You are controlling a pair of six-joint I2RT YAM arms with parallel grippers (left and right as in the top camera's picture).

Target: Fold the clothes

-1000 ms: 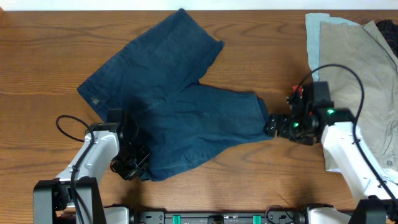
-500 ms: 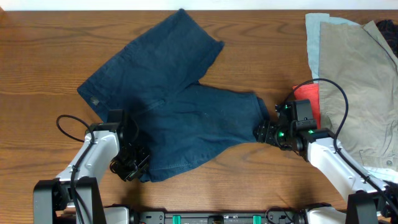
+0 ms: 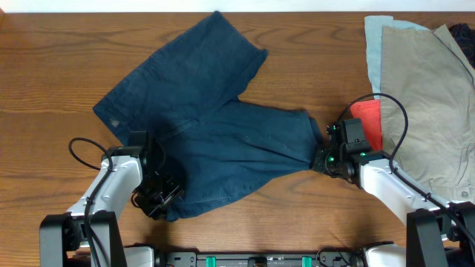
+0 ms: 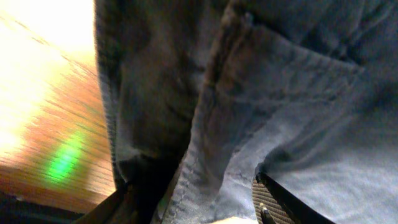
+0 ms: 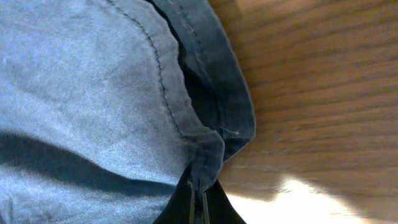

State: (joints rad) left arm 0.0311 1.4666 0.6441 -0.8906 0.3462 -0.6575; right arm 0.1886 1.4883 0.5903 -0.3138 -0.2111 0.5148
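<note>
The clothes in hand are dark navy shorts (image 3: 215, 141), spread flat across the middle of the wooden table (image 3: 59, 59), one leg pointing up, the other to the right. My left gripper (image 3: 159, 199) sits at the waistband's lower left corner. In the left wrist view its jaws (image 4: 199, 205) stand apart, and the shorts' fabric (image 4: 298, 93) lies loosely between the fingers. My right gripper (image 3: 318, 158) is at the right leg's end. The right wrist view shows it (image 5: 200, 196) shut on the hem corner of the shorts (image 5: 81, 81).
A pile of other garments lies at the right edge: a tan piece (image 3: 430, 111) on top, a light blue one (image 3: 373, 44) under it, a red one (image 3: 367, 119) peeking out beside my right arm, and something dark (image 3: 464, 33) in the far corner.
My right gripper moved left to the leg hem and closed on it. My left gripper's jaws have opened, letting go of the waistband corner.
</note>
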